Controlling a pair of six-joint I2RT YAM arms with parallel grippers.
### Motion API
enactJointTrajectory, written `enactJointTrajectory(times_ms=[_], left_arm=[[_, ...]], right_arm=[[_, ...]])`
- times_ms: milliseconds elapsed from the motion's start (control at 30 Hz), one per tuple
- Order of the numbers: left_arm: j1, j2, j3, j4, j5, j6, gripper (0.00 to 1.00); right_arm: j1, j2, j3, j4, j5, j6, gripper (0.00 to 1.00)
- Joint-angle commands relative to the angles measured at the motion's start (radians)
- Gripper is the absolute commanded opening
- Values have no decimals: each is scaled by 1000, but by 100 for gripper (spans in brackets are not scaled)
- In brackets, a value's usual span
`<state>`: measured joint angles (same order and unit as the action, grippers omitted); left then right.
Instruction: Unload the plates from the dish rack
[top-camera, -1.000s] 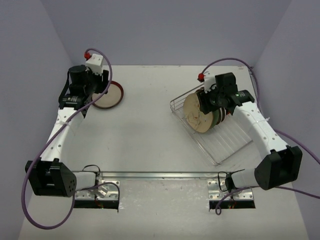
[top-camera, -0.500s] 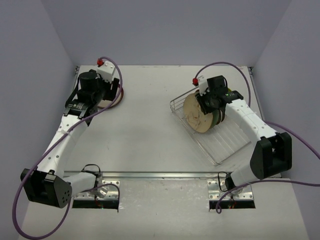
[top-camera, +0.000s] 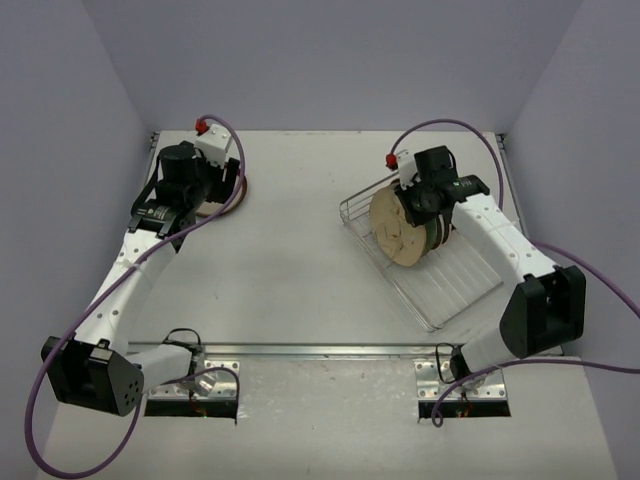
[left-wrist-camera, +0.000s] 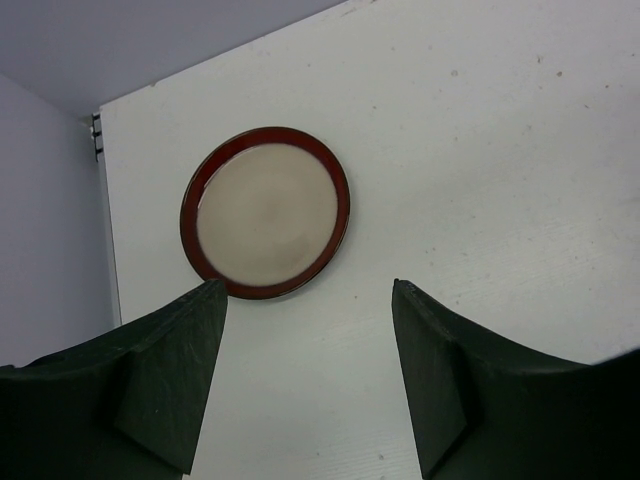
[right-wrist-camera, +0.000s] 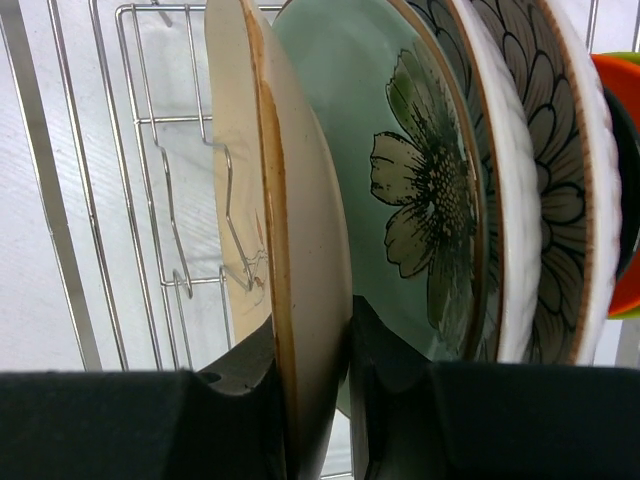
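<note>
Right jaws clamped on the front beige plate (right-wrist-camera: 300, 250), upright in the dish rack (top-camera: 460, 288) close beside the green flowered plate (right-wrist-camera: 345, 110): a skewed lift risks dragging that neighbour; left jaws apart above 1 red-rimmed plate (left-wrist-camera: 265, 212) on the tabletop (left-wrist-camera: 500, 150).

A rectangular silver wire dish rack (top-camera: 455, 285) sits askew on the right of the white worktop (top-camera: 300, 270), its far end packed with round plates standing on edge. In front is a patterned cream plate with a brown-edged rim (right-wrist-camera: 300, 250), pinched at its edge by the right tool (right-wrist-camera: 310, 350); behind it come a pale green plate with a painted flower (right-wrist-camera: 400, 150), cream plates with dark petal patterning (right-wrist-camera: 555, 200), and a sliver of orange plate (right-wrist-camera: 622, 75). Well apart, at the far left, a beige plate with a dark red rim (left-wrist-camera: 265, 212) lies flat on the worktop.
</note>
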<state>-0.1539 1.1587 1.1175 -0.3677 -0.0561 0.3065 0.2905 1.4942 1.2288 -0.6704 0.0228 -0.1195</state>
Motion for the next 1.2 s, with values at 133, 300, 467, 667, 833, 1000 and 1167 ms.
enactJointTrajectory(times_ms=[133,300,467,667,833,1000,1167], left_arm=[[-7,-16,13,11,40,-26,65],[-7,-9,32,3,52,-39,67],[-7,-8,75,-26,280,-66,67],[-10,-8,124,-47,667,-122,71],[-57,65,196,-96,802,-163,70],[-129,133,227,-138,821,-169,69],[-197,195,234,-155,857,-180,66]], right_arm=[[28,-157,142,49,-88,20,0],[37,-200,161,96,-47,-22,0],[38,-225,215,110,-80,-25,0],[38,-201,270,36,-417,87,0],[41,-176,246,71,-630,196,0],[50,-142,255,81,-729,223,0],[58,-141,223,119,-787,241,0]])
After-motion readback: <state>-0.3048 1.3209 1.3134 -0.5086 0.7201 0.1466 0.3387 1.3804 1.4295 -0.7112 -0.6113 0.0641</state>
